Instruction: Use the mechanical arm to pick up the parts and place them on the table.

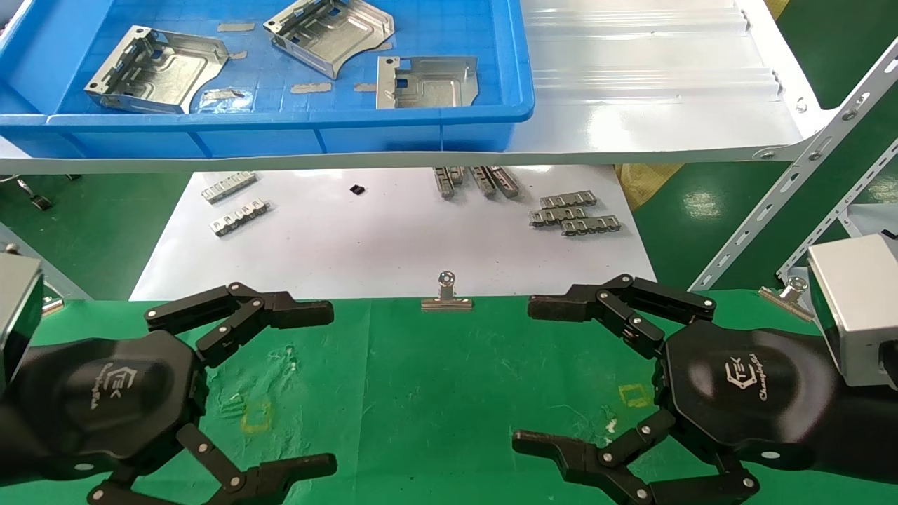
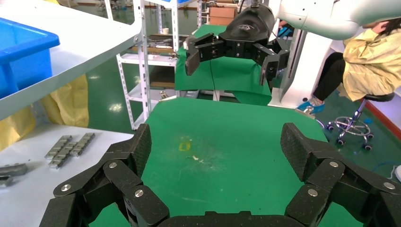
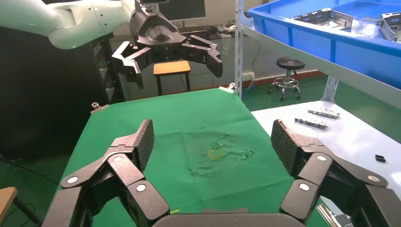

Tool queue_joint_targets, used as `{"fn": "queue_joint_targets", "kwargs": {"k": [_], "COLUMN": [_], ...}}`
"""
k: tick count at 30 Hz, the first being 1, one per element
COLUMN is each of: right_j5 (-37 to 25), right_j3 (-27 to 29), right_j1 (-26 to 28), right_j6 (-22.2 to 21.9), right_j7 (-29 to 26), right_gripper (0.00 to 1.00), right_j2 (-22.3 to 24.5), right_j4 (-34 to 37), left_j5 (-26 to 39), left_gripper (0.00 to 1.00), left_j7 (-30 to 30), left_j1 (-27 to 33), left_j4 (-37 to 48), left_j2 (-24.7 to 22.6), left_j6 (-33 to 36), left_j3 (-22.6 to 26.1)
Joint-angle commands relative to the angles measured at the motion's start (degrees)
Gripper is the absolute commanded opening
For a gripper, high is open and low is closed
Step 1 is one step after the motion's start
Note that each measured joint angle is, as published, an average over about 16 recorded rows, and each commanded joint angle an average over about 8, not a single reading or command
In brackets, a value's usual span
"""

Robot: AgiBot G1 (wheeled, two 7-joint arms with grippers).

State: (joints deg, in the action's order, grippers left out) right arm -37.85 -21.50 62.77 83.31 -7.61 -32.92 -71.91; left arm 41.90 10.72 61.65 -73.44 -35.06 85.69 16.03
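Note:
Three shiny silver parts lie in a blue bin [image 1: 280,130] on the upper shelf: one at the left [image 1: 158,70], one in the middle [image 1: 330,35], one at the right [image 1: 426,83]. Both black arms hover high over the green table [image 1: 421,393], palms facing each other. My left gripper [image 1: 330,389] is open and empty; the left wrist view shows bare cloth between its fingers [image 2: 137,149]. My right gripper [image 1: 526,374] is also open and empty. In the right wrist view the bin [image 3: 321,40] sits high beside the table, well away from both hands.
A glossy white shelf [image 1: 652,91] overhangs a white sheet [image 1: 393,245] carrying small slotted strips [image 1: 575,214]. A binder clip [image 1: 446,294] grips the cloth's far edge. Slanted perforated shelf struts [image 1: 793,189] stand at the right. Yellow squares [image 1: 256,415] mark the cloth.

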Motion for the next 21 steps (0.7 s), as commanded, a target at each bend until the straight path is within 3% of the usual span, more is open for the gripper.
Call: {"fn": "queue_joint_targets", "kwargs": {"k": [1, 21], "right_j5": [0.0, 0.0], "right_j3": [0.0, 0.0], "right_j1": [0.0, 0.0], "right_j6": [0.0, 0.0], "right_j7": [0.0, 0.0], "right_gripper": [0.0, 0.0], "right_j2": [0.0, 0.0], "right_j4": [0.0, 0.0], "left_j5": [0.0, 0.0], "left_gripper": [1.0, 1.0], "left_j7": [0.0, 0.0], "left_j1": [0.0, 0.0], "left_j4": [0.0, 0.0], "left_j2": [0.0, 0.0], "left_j6": [0.0, 0.0], "left_j3": [0.0, 0.0]}}
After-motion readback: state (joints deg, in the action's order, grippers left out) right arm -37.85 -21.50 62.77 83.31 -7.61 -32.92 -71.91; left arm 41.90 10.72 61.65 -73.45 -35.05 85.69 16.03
